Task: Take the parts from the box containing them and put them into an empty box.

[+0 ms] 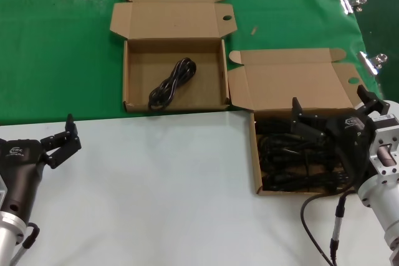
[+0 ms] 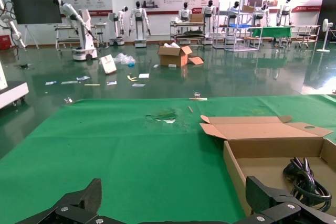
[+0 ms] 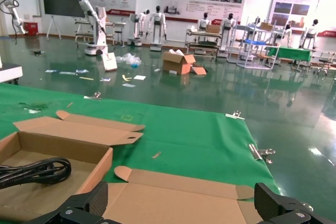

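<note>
- Fingers of my right gripper point(image 1: 300, 118) are spread wide and hold nothing; they hover at the right of the head view, over the cable pile in the nearer box.
- Low at the left edge of that view, my left gripper point(image 1: 62, 143) waits over the white counter point(image 1: 162, 191), its fingers parted and empty too.
- Under my right gripper sits the box containing them point(image 1: 254, 154), still crowded with the parts point(image 1: 283, 160), so I judge most of the job is left.
- Farther up, in the upper middle on the green cloth point(image 1: 56, 48), the empty box point(image 1: 128, 76) already holds one coiled cable point(image 1: 172, 84); I read that as one transfer done.
- The head view alone shows the full pile. My left wrist view catches only the delivered cable at its lower right, and my right wrist view sees it at lower left, plus the nearer box's lid flap point(image 3: 173, 203).
</note>
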